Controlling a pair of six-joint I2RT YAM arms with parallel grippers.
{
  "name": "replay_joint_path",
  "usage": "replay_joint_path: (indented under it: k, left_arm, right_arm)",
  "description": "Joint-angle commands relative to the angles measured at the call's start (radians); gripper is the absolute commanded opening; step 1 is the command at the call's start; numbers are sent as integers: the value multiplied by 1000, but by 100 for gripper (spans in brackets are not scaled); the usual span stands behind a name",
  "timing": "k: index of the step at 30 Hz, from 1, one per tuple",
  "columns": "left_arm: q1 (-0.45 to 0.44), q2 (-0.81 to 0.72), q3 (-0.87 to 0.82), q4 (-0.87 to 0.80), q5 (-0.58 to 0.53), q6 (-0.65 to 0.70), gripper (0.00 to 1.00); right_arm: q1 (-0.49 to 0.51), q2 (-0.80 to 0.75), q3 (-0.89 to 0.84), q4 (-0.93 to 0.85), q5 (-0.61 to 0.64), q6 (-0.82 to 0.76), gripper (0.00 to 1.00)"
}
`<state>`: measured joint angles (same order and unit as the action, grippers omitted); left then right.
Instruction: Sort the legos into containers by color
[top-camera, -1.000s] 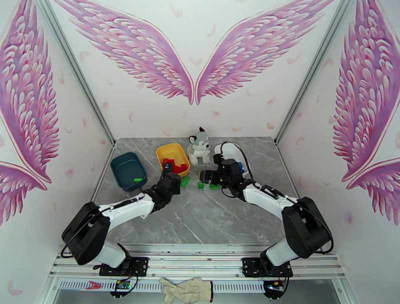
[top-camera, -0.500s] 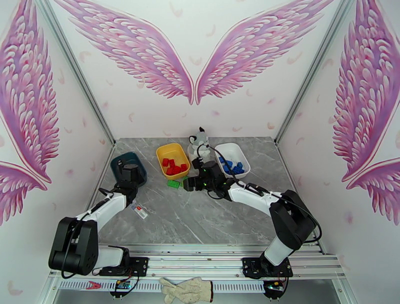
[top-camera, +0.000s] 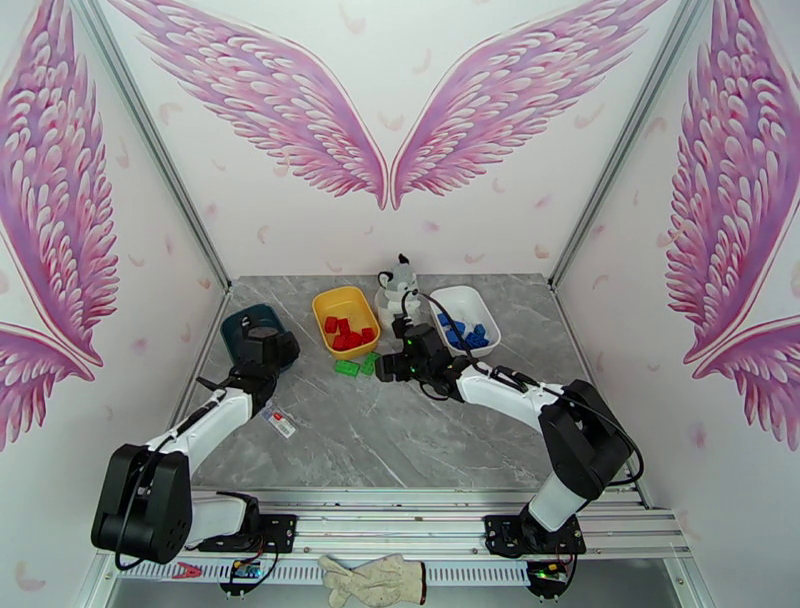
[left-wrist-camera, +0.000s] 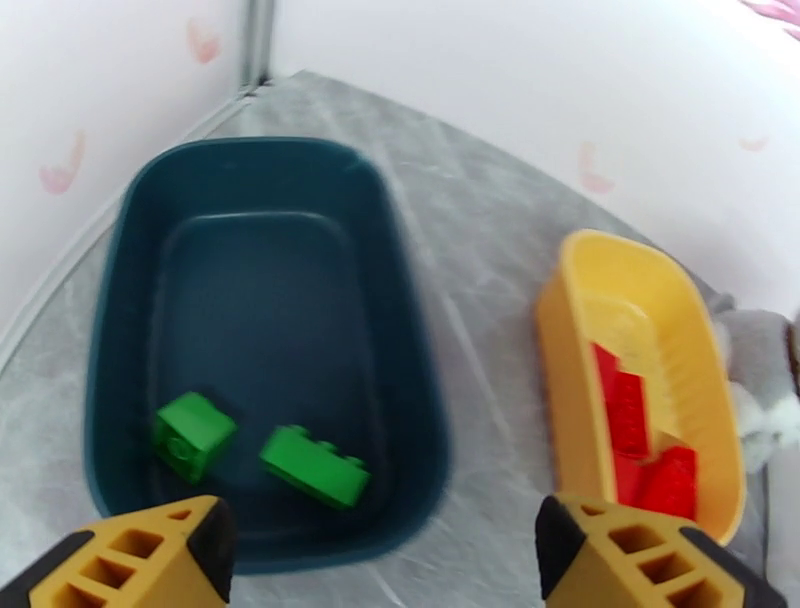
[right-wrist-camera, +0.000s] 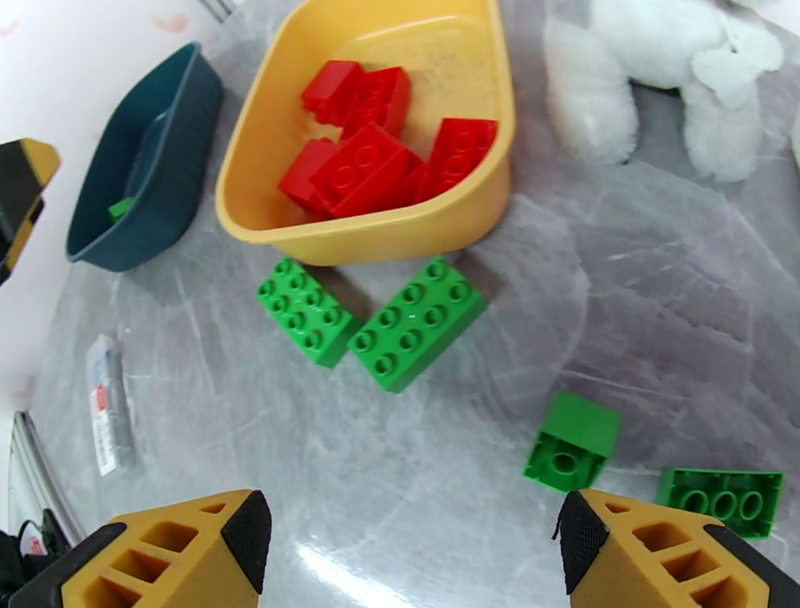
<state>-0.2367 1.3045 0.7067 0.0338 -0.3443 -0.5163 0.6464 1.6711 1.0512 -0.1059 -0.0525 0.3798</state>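
The left claw (left-wrist-camera: 380, 538) is held with its fingers apart and nothing between them; the teal tub (left-wrist-camera: 415, 330), containing two green bricks (left-wrist-camera: 313, 465), is located directly ahead of it. The right claw (right-wrist-camera: 412, 525) is likewise spread and empty. Four loose green bricks (right-wrist-camera: 418, 322) are found on the table (right-wrist-camera: 650, 300) ahead of it, short of the yellow tub (right-wrist-camera: 255, 190) of red bricks (right-wrist-camera: 365, 170).

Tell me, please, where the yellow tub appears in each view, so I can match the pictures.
Top external: the yellow tub sits just left of the picture's centre.
Left wrist: it lies along the right side, with red legos inside.
Right wrist: it is at top centre, with the red legos piled inside.
Shared landmark: the teal tub lies to its left in every view.
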Motion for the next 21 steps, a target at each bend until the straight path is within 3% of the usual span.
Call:
replay_joint_path:
  k: [1, 5, 14, 21]
  left_arm:
    - [-107, 0, -18, -7, -6, 27, 86]
    - [-251, 57, -5, -7, -38, 15, 86]
    - [-519, 273, 105, 16, -43, -33, 85]
    - [-643, 504, 295, 16, 27, -47, 81]
  right_arm:
    - [-23, -19, 20, -35, 86, 9, 76]
    - [-74, -30, -10, -20, 79, 36, 70]
    - [-185, -90, -105, 48, 45, 87, 71]
    - [-241, -130, -152, 78, 23, 110, 73]
